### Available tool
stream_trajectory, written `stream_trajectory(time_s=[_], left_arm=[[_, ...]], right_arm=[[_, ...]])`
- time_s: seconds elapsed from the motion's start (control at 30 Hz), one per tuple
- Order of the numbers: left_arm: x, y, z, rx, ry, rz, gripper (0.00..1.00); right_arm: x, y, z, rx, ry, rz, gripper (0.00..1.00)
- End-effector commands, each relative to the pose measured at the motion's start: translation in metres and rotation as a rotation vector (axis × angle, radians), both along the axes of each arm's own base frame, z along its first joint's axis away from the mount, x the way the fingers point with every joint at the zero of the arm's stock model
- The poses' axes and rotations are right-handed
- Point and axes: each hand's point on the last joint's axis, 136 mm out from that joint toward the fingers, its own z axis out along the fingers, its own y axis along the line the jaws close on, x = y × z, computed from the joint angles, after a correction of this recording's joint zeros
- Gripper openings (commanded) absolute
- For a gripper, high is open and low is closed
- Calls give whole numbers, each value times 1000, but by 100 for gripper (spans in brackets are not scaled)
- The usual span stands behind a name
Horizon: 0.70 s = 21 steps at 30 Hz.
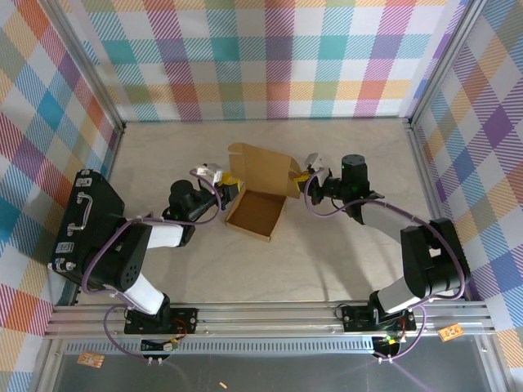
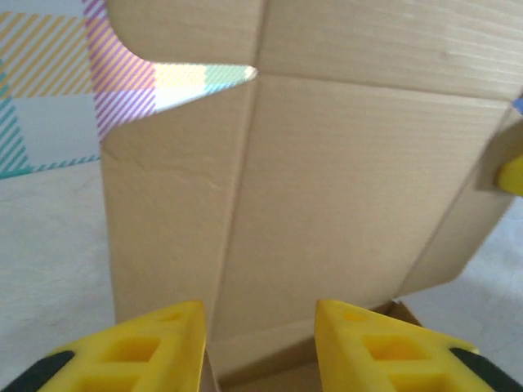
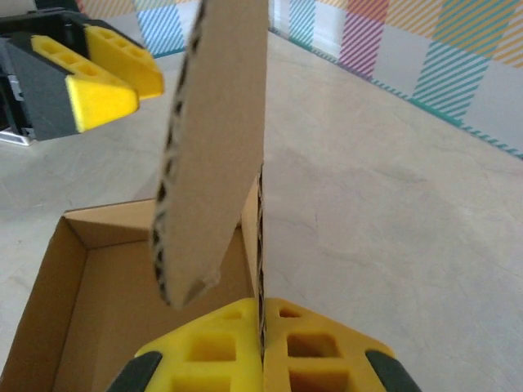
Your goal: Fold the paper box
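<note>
Your right gripper (image 3: 261,314) clamps its yellow jaws together on a thin upright wall of the brown corrugated cardboard box (image 1: 257,204). The box sits half-formed at mid-table, its tray open and a loose flap rising just above the pinched edge. Your left gripper (image 2: 260,327) faces the box from the opposite side with its jaws apart and the tall upright panel close ahead of them; whether they touch the cardboard cannot be told.

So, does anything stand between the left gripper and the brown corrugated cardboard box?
Nothing visible does. The left gripper, jaws open, directly faces the upright panel of the brown corrugated cardboard box. The right gripper is shut on one of its flap edges.
</note>
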Motion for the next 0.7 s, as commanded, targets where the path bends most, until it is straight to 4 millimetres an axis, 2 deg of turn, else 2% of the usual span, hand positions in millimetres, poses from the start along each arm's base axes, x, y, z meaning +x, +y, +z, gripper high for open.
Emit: stream_trajectory(time_s=[0.0, 0.1, 0.27, 0.33, 0.47, 0.67], left_arm=[[11, 12, 8, 25, -5, 96, 52], [10, 19, 7, 52, 23, 115, 58], [-8, 37, 5, 90, 23, 183, 76], [-12, 45, 2, 146, 6, 213, 80], [-13, 49, 9, 215, -13, 207, 79], [-11, 36, 13, 185, -71, 134, 72]], right_arm=[[-12, 8, 22, 9, -57, 116, 0], [-23, 12, 25, 2, -50, 185, 0], [-31, 15, 29, 8, -48, 244, 0], [-33, 16, 31, 13, -46, 254, 0], [-39, 17, 33, 18, -40, 289, 0], [-47, 17, 32, 19, -40, 315, 0]])
